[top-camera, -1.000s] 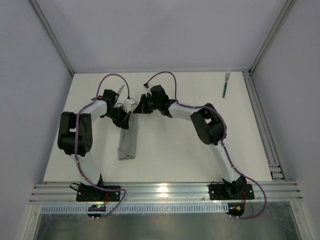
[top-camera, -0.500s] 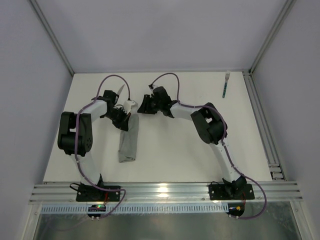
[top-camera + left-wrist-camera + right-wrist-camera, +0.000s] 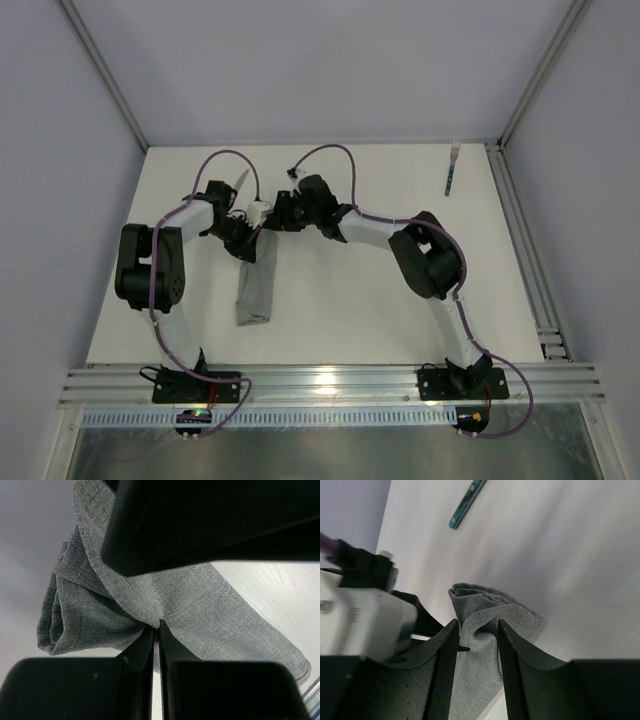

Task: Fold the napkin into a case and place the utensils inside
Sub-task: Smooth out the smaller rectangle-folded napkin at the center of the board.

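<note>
Grey case point(image 3: 256, 285) edge in left jaws, fork point(image 3: 451, 176) well apart

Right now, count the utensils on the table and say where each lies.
2. The fork lies on its own near the table's far right corner. The knife lies by the left arm, its blade and handle showing. The cloth could hide more.
</note>
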Available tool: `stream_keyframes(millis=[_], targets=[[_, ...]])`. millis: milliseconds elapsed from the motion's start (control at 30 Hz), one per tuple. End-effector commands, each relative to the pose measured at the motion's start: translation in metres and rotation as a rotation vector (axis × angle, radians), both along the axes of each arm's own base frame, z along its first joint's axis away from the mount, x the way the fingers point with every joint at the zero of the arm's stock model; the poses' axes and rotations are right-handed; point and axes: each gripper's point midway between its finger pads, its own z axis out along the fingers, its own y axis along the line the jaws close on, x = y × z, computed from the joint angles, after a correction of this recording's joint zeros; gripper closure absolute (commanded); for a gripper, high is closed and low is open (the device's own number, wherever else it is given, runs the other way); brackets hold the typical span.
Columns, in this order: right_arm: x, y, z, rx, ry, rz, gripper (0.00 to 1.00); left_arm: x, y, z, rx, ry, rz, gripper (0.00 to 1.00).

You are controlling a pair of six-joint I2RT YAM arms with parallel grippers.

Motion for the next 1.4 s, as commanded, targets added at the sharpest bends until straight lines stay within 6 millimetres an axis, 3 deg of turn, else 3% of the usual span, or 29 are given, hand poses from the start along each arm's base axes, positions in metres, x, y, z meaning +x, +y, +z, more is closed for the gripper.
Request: stream_keyframes(millis=[0,267,333,400,500,633,733,800,867,900,1000,1133,1233,1367], targets=[[-0.008,0.021,-0.002,0.060,0.041,0.025,0.58,-0.004,-0.003,0.007,-0.010,-0.004,0.002,1.00],[-0.014,0.037,0.001,0.115,0.057,0.044,0.58,0.001,-0.004,0.007,-0.027,-0.005,0.027,1.00],[-0.018,0.041,-0.010,0.101,0.076,0.047,0.58,0.002,-0.003,0.008,-0.022,-0.008,0.032,0.99],[-0.017,0.043,-0.021,0.101,0.107,0.034,0.65,0.004,-0.003,0.009,-0.019,-0.016,0.032,0.96],[-0.016,0.043,-0.031,0.113,0.130,0.020,0.86,0.005,-0.003,0.016,-0.018,-0.024,0.031,0.89],[-0.015,0.045,-0.032,0.126,0.127,0.020,0.97,0.012,-0.005,0.049,-0.068,-0.053,0.038,0.65],[-0.013,0.047,-0.024,0.133,0.105,0.028,0.97,0.023,0.006,0.081,-0.140,-0.084,0.097,0.59],[-0.013,0.048,-0.020,0.137,0.092,0.035,0.97,0.042,0.034,0.090,-0.136,-0.110,0.229,0.58],[-0.014,0.048,-0.016,0.141,0.079,0.050,0.97,0.055,0.056,0.083,-0.082,-0.102,0.355,0.60],[-0.014,0.049,-0.012,0.145,0.073,0.053,0.97,0.064,0.068,0.069,-0.020,-0.101,0.395,0.62],[-0.015,0.051,-0.003,0.166,0.055,0.072,0.97,0.068,0.074,0.038,0.055,-0.046,0.430,0.68],[-0.016,0.054,0.003,0.187,0.049,0.082,0.97,0.063,0.053,0.016,0.049,0.019,0.380,0.74],[-0.018,0.054,0.005,0.200,0.051,0.092,0.97,0.058,0.031,0.013,0.022,0.024,0.332,0.76],[-0.020,0.058,0.011,0.232,0.044,0.107,0.97,0.060,0.027,0.009,0.021,0.019,0.346,0.86]])
